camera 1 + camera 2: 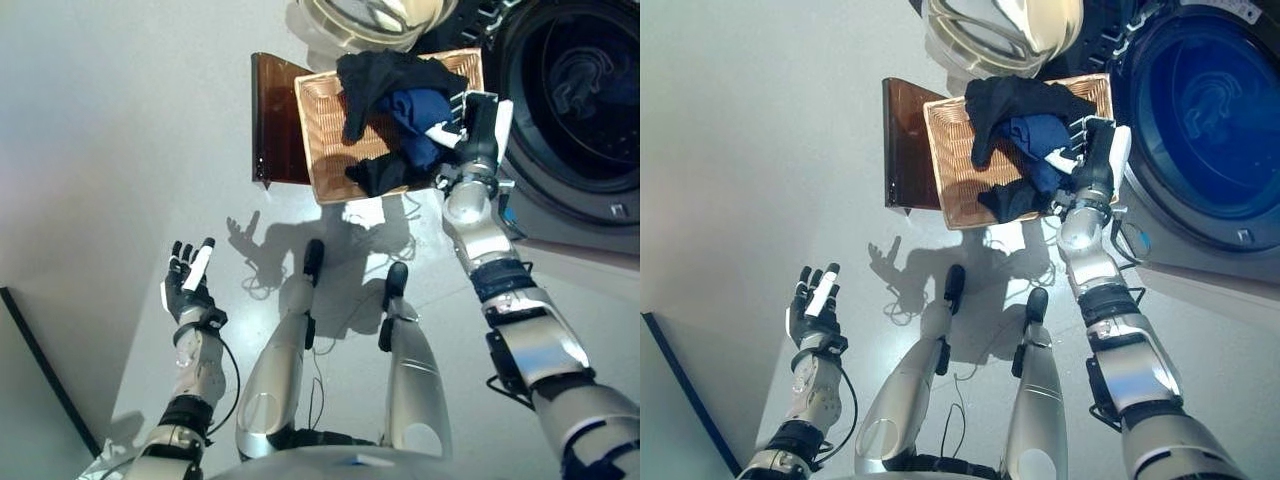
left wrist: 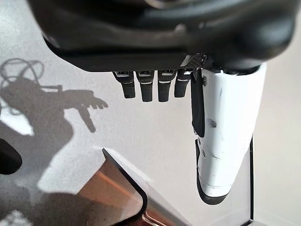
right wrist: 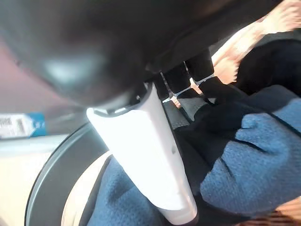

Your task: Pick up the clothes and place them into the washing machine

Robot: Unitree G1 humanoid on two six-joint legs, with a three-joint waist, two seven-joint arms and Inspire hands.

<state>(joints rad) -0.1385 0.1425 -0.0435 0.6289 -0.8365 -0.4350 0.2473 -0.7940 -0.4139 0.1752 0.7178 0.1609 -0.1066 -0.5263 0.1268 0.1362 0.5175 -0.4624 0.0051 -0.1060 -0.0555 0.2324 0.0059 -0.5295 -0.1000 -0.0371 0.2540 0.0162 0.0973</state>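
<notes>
Two hands are in view, and only one is at work. Far to the left, the left hand (image 1: 188, 280) hangs over bare grey floor (image 1: 110, 150) with its fingers straight and nothing in it, well apart from everything. Next comes the dark brown plastic stand (image 1: 278, 120), and on it the flat woven tan basket (image 1: 322, 140) that carries the clothes: a black garment (image 1: 385, 75) draped across the top and a dark blue knitted garment (image 1: 415, 110) bunched beneath it. The right hand (image 1: 478, 125) is at the basket's right edge, in among the cloth; its wrist view shows the white-covered thumb lying against blue fabric, but the fingers are buried in the folds, so I cannot tell whether they have closed. Rightmost stands the washing machine with its round dark drum opening (image 1: 590, 90) (door apparently swung open).

To do the grab well, I judge the hand should gather a thick fold before lifting, then rise clear of the basket rim so trailing cloth does not drag the basket off its stand.
</notes>
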